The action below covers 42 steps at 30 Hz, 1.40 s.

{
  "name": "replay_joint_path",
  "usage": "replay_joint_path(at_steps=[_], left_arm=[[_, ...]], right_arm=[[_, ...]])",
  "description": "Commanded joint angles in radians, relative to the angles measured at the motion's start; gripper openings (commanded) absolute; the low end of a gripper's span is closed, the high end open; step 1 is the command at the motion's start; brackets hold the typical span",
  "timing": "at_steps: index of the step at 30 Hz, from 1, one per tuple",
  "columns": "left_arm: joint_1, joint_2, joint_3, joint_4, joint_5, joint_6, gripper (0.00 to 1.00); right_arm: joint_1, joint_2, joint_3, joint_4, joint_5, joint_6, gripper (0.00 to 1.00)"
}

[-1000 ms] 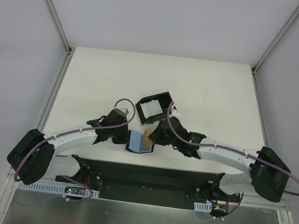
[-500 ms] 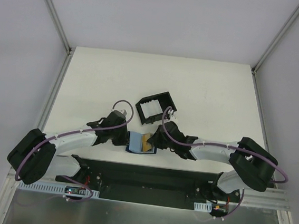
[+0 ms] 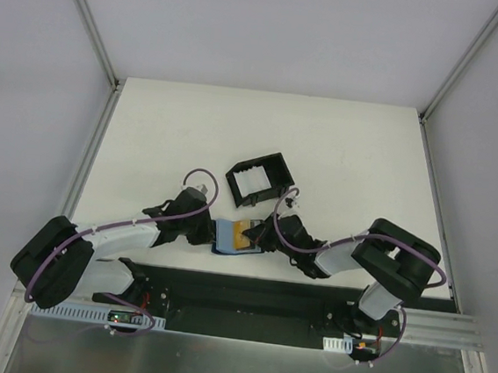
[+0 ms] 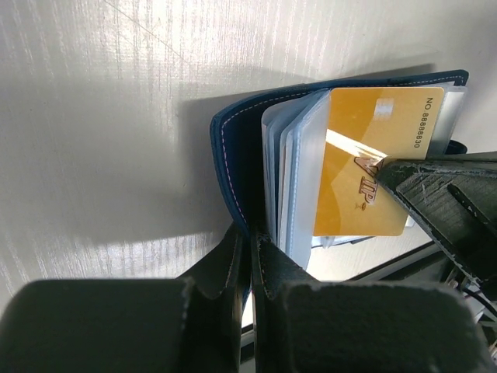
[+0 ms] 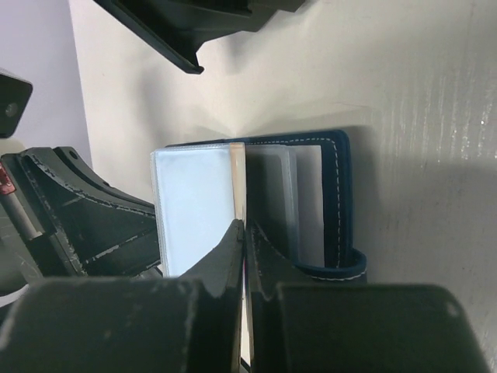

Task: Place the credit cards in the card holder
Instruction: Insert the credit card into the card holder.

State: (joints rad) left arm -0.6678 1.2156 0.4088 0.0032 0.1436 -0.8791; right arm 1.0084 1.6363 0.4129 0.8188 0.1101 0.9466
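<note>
Card insertion
The card holder point(image 4: 233, 155) is clamped steady by the left gripper point(image 4: 250, 249); the credit card point(image 4: 373, 163) is gripped by the right gripper point(image 5: 243, 237) for sliding in.

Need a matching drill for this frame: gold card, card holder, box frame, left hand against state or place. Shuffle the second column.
1 gold card
2 card holder
3 black box frame
4 left hand

A shut on the navy cover's edge
B pinched by the right hand
C beyond the card holder, white inside
D open, clear sleeves fanned

Pairs: 1-B, 2-D, 3-C, 4-A
</note>
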Motion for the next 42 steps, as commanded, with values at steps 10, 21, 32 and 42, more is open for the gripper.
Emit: replay_joint_path(at_steps=[10, 21, 32, 42], left_arm=[[-0.012, 0.064, -0.05, -0.023, -0.052, 0.0, 0.0], [-0.012, 0.098, -0.039, -0.034, -0.058, 0.037, 0.0], [-0.01, 0.018, -0.028, -0.098, -0.098, 0.08, 0.26], [-0.001, 0.005, 0.01, -0.161, -0.162, 0.088, 0.16]], right_arm=[[0.062, 0.06, -0.059, 0.088, 0.063, 0.043, 0.0], [0.078, 0.12, -0.065, 0.272, 0.04, 0.04, 0.0], [0.038, 0.043, -0.092, 0.065, 0.068, 0.086, 0.0], [0.025, 0.057, -0.071, 0.052, 0.03, 0.07, 0.01]])
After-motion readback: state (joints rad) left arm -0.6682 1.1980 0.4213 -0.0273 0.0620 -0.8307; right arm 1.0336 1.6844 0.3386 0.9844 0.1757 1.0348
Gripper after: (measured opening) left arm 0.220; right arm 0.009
